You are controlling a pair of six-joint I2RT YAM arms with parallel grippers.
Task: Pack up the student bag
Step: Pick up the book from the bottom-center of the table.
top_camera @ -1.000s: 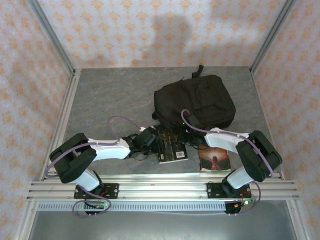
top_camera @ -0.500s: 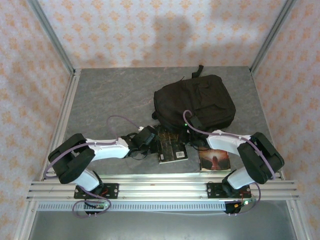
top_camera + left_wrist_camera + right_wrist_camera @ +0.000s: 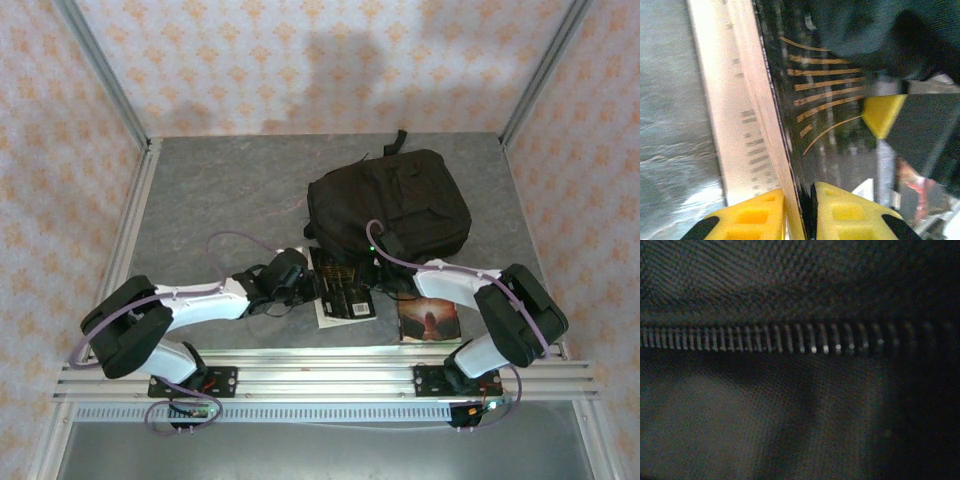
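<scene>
Leftward the left arm has shifted; the left claw (image 3: 798,197) pinches the cover of the black, gold-lined paperback book (image 3: 345,290), tilting it. Packing has barely begun: the large black fabric student bag (image 3: 395,205) lies on the tabletop (image 3: 220,200), with a red-covered book (image 3: 430,320) unpacked nearby. The right claw (image 3: 384,250) is at the zipper (image 3: 765,340); I cannot tell whether it is spread.

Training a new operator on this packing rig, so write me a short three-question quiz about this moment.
1. True or false: the student bag stands upright.
2. The left gripper has its jaws shut on: A) the black book; B) a bag strap; C) nothing.
3. How many books are in view from above?
Key: 1 false, it lies flat on the table. 2 A. 3 two, the black book and the red-covered book at the table's near edge.
</scene>
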